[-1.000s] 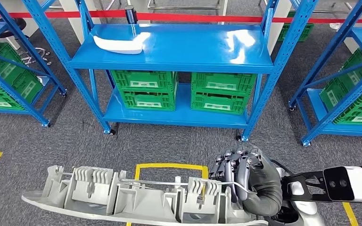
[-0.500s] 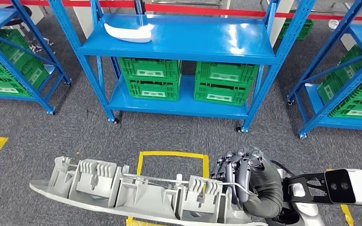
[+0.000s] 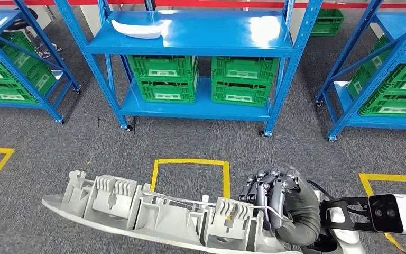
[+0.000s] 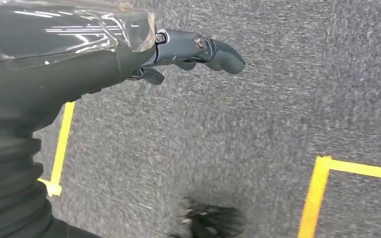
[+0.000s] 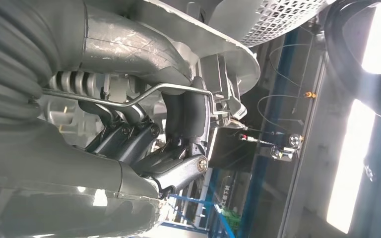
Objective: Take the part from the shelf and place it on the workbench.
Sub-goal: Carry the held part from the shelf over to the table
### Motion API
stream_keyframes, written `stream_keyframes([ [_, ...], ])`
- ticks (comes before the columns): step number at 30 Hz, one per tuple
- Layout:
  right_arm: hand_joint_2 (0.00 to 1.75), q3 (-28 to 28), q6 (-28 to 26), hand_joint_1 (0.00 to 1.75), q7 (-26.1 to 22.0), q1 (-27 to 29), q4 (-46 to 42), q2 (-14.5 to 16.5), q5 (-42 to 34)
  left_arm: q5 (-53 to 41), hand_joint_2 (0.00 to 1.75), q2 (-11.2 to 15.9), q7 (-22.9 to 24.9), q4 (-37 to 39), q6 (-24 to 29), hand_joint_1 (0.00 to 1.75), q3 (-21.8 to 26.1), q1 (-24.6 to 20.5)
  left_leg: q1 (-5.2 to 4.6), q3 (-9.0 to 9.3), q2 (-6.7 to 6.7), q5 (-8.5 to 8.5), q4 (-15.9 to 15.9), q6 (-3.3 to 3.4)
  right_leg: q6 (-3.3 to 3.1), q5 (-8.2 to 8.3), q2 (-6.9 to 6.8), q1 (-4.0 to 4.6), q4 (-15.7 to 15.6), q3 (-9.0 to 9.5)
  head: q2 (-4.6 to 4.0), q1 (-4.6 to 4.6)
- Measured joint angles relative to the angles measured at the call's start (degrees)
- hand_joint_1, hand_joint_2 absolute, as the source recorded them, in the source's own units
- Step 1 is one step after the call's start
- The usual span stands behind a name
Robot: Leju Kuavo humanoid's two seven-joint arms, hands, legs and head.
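Observation:
A long grey plastic part (image 3: 153, 211) with ribbed clips and a thin metal rod lies crosswise low in the head view. My right hand (image 3: 277, 203) grips its right end, fingers curled over the edge. In the right wrist view the dark fingers (image 5: 178, 119) wrap around the part (image 5: 218, 25) beside its rod (image 5: 178, 88). My left hand (image 4: 188, 49) hangs over grey carpet, its fingers loosely extended and holding nothing. The blue shelf (image 3: 227, 50) stands ahead, across the carpet from the part.
A white part (image 3: 137, 29) lies on the shelf's upper level. Green crates (image 3: 201, 79) fill its lower level. More blue racks with green crates stand at left (image 3: 10, 79) and right (image 3: 386, 90). Yellow tape squares (image 3: 190, 164) mark the carpet.
The whole picture has shifted: the shelf now sits higher and farther off, so the camera has moved back. My right hand still holds the grey part the same way.

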Motion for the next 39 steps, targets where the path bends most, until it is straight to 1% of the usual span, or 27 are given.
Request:
stream_keyframes([
  [1,1.75,0.0,0.0,1.75,-0.3,0.0,0.0,0.0,0.3,-0.6,1.75,0.0,-0.5,0.0,0.0,0.00,0.0,-0.1,0.00,0.57,-0.05,0.24,1.6,0.06,0.03,0.70,0.00,0.12,0.0,-0.80,0.00,-0.02],
  [2,1.75,0.0,0.1,1.75,-0.6,-0.1,0.0,0.0,0.7,-1.2,1.75,0.0,-1.0,0.0,-0.1,0.00,-0.1,-0.3,-0.03,2.13,-0.10,1.51,1.0,0.27,0.09,1.35,0.02,0.25,0.1,-1.53,0.00,-0.02],
  [4,1.75,-0.1,0.3,1.75,-1.3,-0.6,0.0,0.0,1.0,-2.8,1.75,0.0,-2.2,0.0,-0.5,0.00,0.1,-0.9,-0.19,8.06,-0.98,3.57,-5.8,1.25,0.32,2.55,0.27,0.44,0.1,-2.82,0.00,-0.01],
  [6,1.75,0.0,0.6,1.75,-1.6,-1.4,0.0,0.0,0.2,-4.5,1.75,0.1,-3.6,0.0,-1.2,0.00,0.6,-1.6,-0.45,13.82,-2.45,2.75,-14.2,2.30,0.83,3.68,0.58,0.46,0.0,-3.57,0.00,0.04],
  [7,1.75,0.0,0.8,1.75,-1.7,-1.8,0.0,0.1,-0.4,-5.2,1.75,0.1,-4.1,0.0,-1.4,0.00,1.0,-2.0,-0.65,15.15,-2.96,2.12,-16.5,2.67,1.20,4.28,0.74,0.27,-0.1,-3.84,0.00,0.04],
  [9,1.75,0.1,1.2,1.75,-1.7,-2.3,0.0,0.2,-1.6,-6.2,1.75,0.1,-4.9,0.1,-1.6,0.00,1.9,-2.4,-0.93,15.23,-2.35,2.81,-18.2,3.09,1.90,5.43,1.16,0.03,-0.5,-4.37,0.00,0.01],
  [10,1.75,0.1,1.3,1.75,-1.7,-2.4,0.0,0.2,-1.9,-6.5,1.75,0.1,-5.1,0.2,-1.7,0.00,2.2,-2.6,-0.93,14.92,-1.82,3.67,-18.7,3.46,1.96,5.20,1.28,0.02,-0.2,-4.86,0.00,0.02],
  [11,1.75,0.1,1.3,1.75,-1.7,-2.5,0.0,0.2,-2.0,-6.7,1.75,0.1,-5.2,0.2,-1.7,0.00,2.4,-2.8,-0.85,14.44,-1.25,4.58,-19.2,3.81,1.75,4.00,1.32,0.09,0.9,-5.59,0.00,0.10],
  [12,1.75,0.1,1.3,1.75,-1.7,-2.6,0.0,0.2,-1.9,-6.8,1.75,0.0,-5.4,0.3,-1.7,0.00,2.5,-3.1,-0.72,13.77,-0.70,5.45,-19.6,4.03,1.32,1.79,1.22,0.12,3.2,-6.60,0.00,0.21],
  [14,1.75,0.1,1.3,1.75,-1.7,-2.8,0.0,0.2,-1.5,-7.2,1.75,0.0,-5.6,0.5,-1.6,0.00,2.6,-3.5,-0.80,12.01,0.07,6.82,-19.5,4.16,0.88,-3.18,1.10,0.04,10.5,-8.75,0.00,0.39],
  [15,1.75,0.1,1.3,1.75,-1.7,-2.8,0.0,0.2,-1.2,-7.5,1.75,0.0,-5.6,0.6,-1.5,0.00,2.7,-3.7,-0.80,11.07,0.41,7.46,-19.4,4.07,1.18,-4.44,1.06,-0.05,13.9,-9.32,0.00,0.42],
  [16,1.75,0.2,1.3,1.75,-1.7,-2.8,0.0,0.2,-0.9,-7.7,1.75,-0.1,-5.7,0.8,-1.4,0.00,2.9,-3.9,-0.76,10.10,0.70,8.07,-19.2,3.95,1.84,-4.41,1.03,-0.16,16.0,-9.15,0.00,0.42],
  [17,1.75,0.2,1.3,1.75,-1.7,-2.8,0.0,0.2,-0.6,-7.9,1.75,-0.1,-5.7,0.9,-1.4,0.00,3.1,-4.2,-0.68,9.05,0.96,8.63,-18.9,3.79,2.67,-3.39,0.97,-0.30,16.3,-8.08,0.00,0.43],
  [19,1.75,0.3,1.3,1.75,-1.7,-2.9,0.0,0.2,-0.2,-8.1,1.75,-0.1,-5.8,1.2,-1.3,0.00,3.4,-4.5,-0.51,6.86,1.22,9.54,-17.7,3.27,3.95,-1.30,0.64,-0.68,10.8,-3.11,0.00,0.45],
  [20,1.75,0.4,1.3,1.75,-1.7,-2.9,0.0,0.2,-0.1,-8.1,1.75,-0.1,-5.8,1.3,-1.4,0.00,3.5,-4.6,-0.53,5.80,1.26,9.85,-16.9,2.96,4.07,-1.56,0.46,-0.67,6.4,0.07,0.00,0.45],
  [22,1.75,0.5,1.2,1.75,-1.6,-3.0,-0.1,0.2,0.1,-8.1,1.75,-0.1,-5.9,1.3,-1.4,0.00,3.7,-4.6,-0.63,4.36,1.33,10.58,-15.7,2.29,3.54,-3.42,0.22,-0.48,0.3,3.92,0.00,0.45],
  [24,1.75,0.7,1.0,1.75,-1.5,-3.1,-0.2,0.2,0.2,-8.0,1.75,-0.2,-5.9,1.3,-1.4,0.00,3.8,-4.5,-0.53,3.79,1.33,11.39,-15.4,1.67,2.68,-3.78,0.25,-0.35,-0.6,3.83,0.00,0.44],
  [25,1.75,0.7,0.8,1.75,-1.4,-3.2,-0.2,0.2,0.3,-8.0,1.75,-0.2,-5.9,1.3,-1.4,0.00,3.8,-4.5,-0.39,3.53,1.17,11.06,-15.2,1.35,2.22,-3.38,0.22,-0.42,-0.6,3.40,0.00,0.46],
  [26,1.75,0.8,0.7,1.75,-1.3,-3.2,-0.3,0.2,0.3,-8.0,1.75,-0.2,-6.0,1.3,-1.4,0.00,3.8,-4.4,-0.23,3.15,0.94,9.71,-14.2,1.00,1.64,-2.89,0.17,-0.52,-0.5,3.04,0.00,0.41],
  [28,1.75,0.8,0.4,1.75,-1.3,-3.3,-0.3,0.2,0.4,-8.1,1.75,-0.2,-6.5,1.3,-1.5,0.00,3.8,-4.4,0.00,1.76,0.41,4.40,-8.9,0.31,0.85,-1.80,0.09,-0.55,-0.5,2.16,0.00,0.29],
  [30,1.75,0.8,0.4,1.75,-1.3,-3.3,-0.4,0.2,0.4,-8.7,1.75,-0.2,-7.1,1.4,-1.7,0.00,3.9,-4.5,0.10,0.44,0.24,0.01,-1.4,-0.08,0.65,-0.72,0.08,-0.36,-0.4,0.99,0.00,0.23],
  [31,1.75,0.9,0.4,1.75,-1.4,-3.3,-0.4,0.2,0.4,-9.1,1.75,-0.2,-7.4,1.4,-1.9,0.00,3.9,-4.6,0.14,0.57,0.23,-0.43,0.7,-0.11,0.67,-0.21,0.11,-0.26,-0.4,0.33,0.00,0.23],
  [32,1.75,0.9,0.4,1.75,-1.4,-3.3,-0.4,0.2,0.4,-9.4,1.75,-0.2,-7.7,1.5,-2.0,0.00,4.0,-4.7,0.16,1.64,0.21,0.29,0.8,-0.03,0.72,0.30,0.18,-0.17,-0.3,-0.33,0.00,0.23],
  [34,1.75,1.0,0.3,1.75,-1.4,-3.3,-0.4,0.2,0.4,-9.8,1.75,-0.2,-8.0,1.6,-2.1,0.00,4.0,-4.8,0.17,6.71,-0.08,2.95,-5.1,0.46,0.94,1.24,0.36,-0.07,-0.3,-1.36,0.00,0.23],
  [36,1.75,1.0,0.3,1.75,-1.5,-3.5,-0.6,0.2,0.4,-10.2,1.75,-0.1,-8.3,1.6,-2.3,0.00,4.1,-5.1,-0.10,12.20,-0.62,3.53,-13.3,1.19,1.59,2.07,0.44,0.03,-0.3,-1.98,0.00,0.26],
  [37,1.75,1.1,0.2,1.75,-1.5,-3.6,-0.7,0.2,0.4,-10.5,1.75,-0.1,-8.5,1.6,-2.4,0.00,4.3,-5.3,-0.33,13.69,-0.85,3.22,-15.8,1.52,2.02,2.48,0.42,-0.02,-0.3,-2.23,0.00,0.26],
  [39,1.75,1.1,0.1,1.75,-1.5,-3.8,-0.7,0.2,0.3,-11.1,1.75,-0.1,-8.9,1.6,-2.5,0.00,4.7,-5.4,-0.78,13.98,-0.83,3.23,-17.3,2.06,2.89,3.33,0.40,-0.25,-0.4,-2.81,0.00,0.23],
])
